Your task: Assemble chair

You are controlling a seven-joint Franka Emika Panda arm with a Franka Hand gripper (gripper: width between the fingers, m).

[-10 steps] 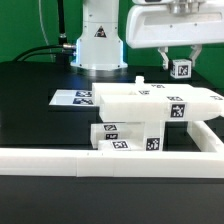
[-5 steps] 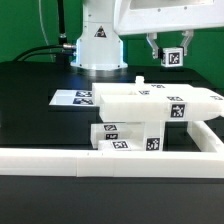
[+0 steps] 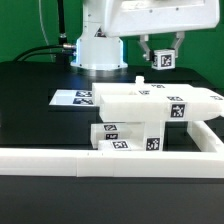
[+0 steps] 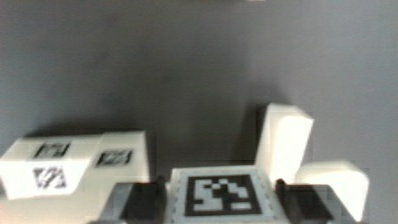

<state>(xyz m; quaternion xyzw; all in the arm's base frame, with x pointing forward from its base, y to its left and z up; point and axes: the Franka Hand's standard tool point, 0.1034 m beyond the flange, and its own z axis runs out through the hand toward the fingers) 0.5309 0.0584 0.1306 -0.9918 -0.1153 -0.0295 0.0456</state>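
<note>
Your black table (image 3: 30,110) takes up most of the exterior view. A long white rail (image 3: 100,160) runs across its near edge and turns back at the exterior view's right. The arm's white base (image 3: 98,45) stands at the back of the table.

The bulk of the chair (image 3: 150,102) sits mid-table, just behind the rail. It is a wide white slab lying over shorter tagged pieces (image 3: 125,138), and a small peg (image 3: 140,80) shows at the slab's back edge. The marker board (image 3: 72,97) lies flat at the exterior view's left of the slab; you cannot tell whether the two touch.

Your gripper (image 3: 162,58) hangs in the air above and behind the slab, well clear of it, and pinches a small tagged block (image 3: 163,61).

In the wrist view that block (image 4: 221,193) sits clamped between the dark fingers (image 4: 128,202), with its tag facing the camera. Past it, down on the table, you see an upright white piece (image 4: 285,135) and a tagged white part (image 4: 68,162).
</note>
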